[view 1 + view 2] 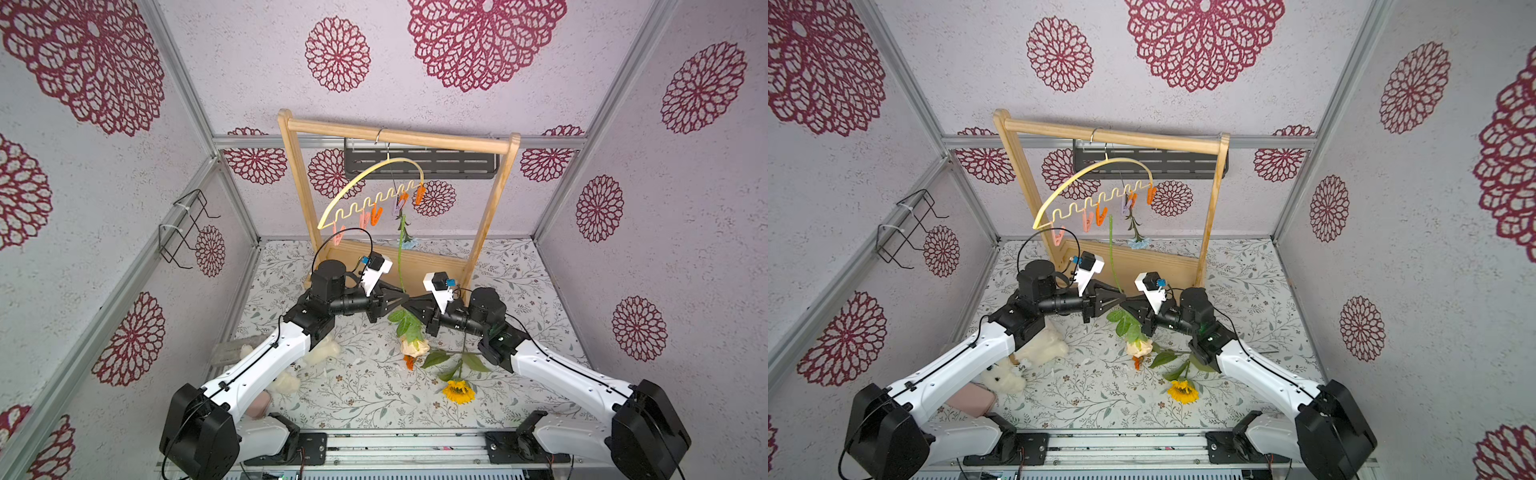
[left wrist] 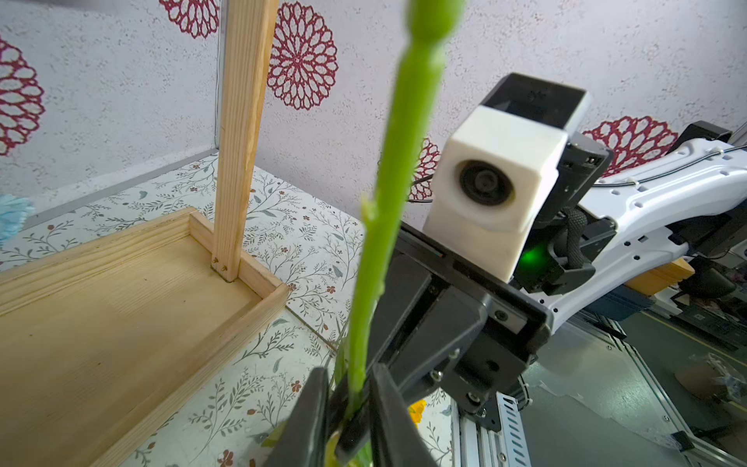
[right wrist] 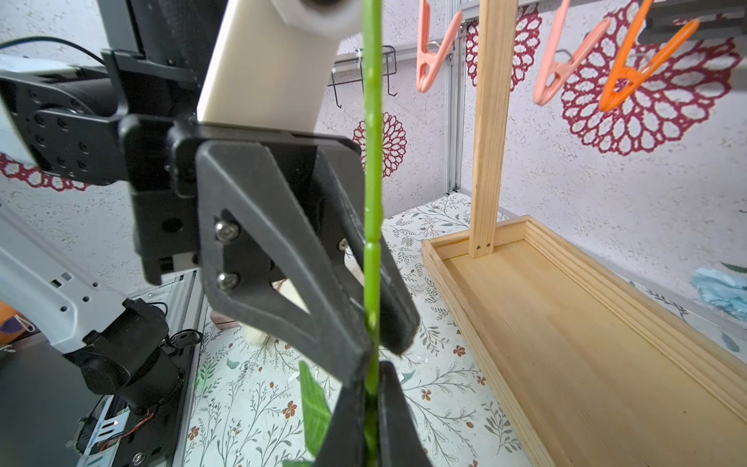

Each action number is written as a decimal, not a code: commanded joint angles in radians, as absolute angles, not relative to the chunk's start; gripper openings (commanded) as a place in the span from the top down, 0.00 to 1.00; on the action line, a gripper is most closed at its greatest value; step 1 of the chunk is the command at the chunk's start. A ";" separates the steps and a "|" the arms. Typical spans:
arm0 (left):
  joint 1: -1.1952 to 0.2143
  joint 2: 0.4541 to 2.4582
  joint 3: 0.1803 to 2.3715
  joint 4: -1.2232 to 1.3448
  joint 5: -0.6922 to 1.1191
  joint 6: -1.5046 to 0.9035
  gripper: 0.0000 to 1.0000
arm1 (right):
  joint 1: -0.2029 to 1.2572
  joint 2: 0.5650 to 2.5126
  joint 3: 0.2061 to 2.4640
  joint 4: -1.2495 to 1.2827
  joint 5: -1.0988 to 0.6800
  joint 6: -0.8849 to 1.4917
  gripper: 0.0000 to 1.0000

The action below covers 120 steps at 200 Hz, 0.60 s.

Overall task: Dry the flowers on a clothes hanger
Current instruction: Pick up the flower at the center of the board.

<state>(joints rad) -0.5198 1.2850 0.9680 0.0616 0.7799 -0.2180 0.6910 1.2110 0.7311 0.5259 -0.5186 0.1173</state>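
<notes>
Rack frame [image 1: 399, 135] of pale wood stands at the back of the floral mat [image 1: 353, 395], and its top bar carries the clothes hanger [image 1: 374, 167] by the metal hook. The hanger hangs tilted, with its low end toward the left arm's side. Both arms reach in from the near edge and meet in front of the rack's tray base, below the hanger. Between them the peach rose [image 1: 415, 347] hangs head down. Its green stem [image 2: 390, 182] stands nearly upright, the cut end up beside the row of clothespins [image 1: 376, 216] but free of them. The left gripper [image 1: 406, 296] is closing around that stem, with one finger [image 2: 311, 420] on each side. It sits just above the right gripper [image 1: 405, 308], which is clamped tight on the same stem right above the leaves. The two sets of fingertips almost touch. The rose head hangs close over the mat, above the orange gerbera [image 1: 409, 362] lying there; whether it touches either cannot be told. The sunflower [image 1: 458, 391] lies flat on the mat nearer the right arm, well apart from both grippers. The light blue carnation [image 1: 409, 243] hangs head down from the lilac clothespin [image 1: 400, 206] near the hanger's high end, behind the held stem.
</notes>
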 commanded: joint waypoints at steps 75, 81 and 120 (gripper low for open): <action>-0.526 1.265 0.983 0.117 0.779 -0.235 0.73 | 0.696 1.191 0.764 0.563 -0.531 0.133 1.00; -0.527 1.268 0.984 0.122 0.779 -0.244 0.65 | 0.696 1.190 0.764 0.563 -0.531 0.133 1.00; -0.526 1.287 0.992 0.133 0.796 -0.265 0.69 | 0.696 1.183 0.765 0.563 -0.525 0.135 1.00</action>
<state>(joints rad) -0.5220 1.2842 0.9775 0.0933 0.7773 -0.2459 0.6910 1.2106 0.7311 0.5327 -0.5198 0.1246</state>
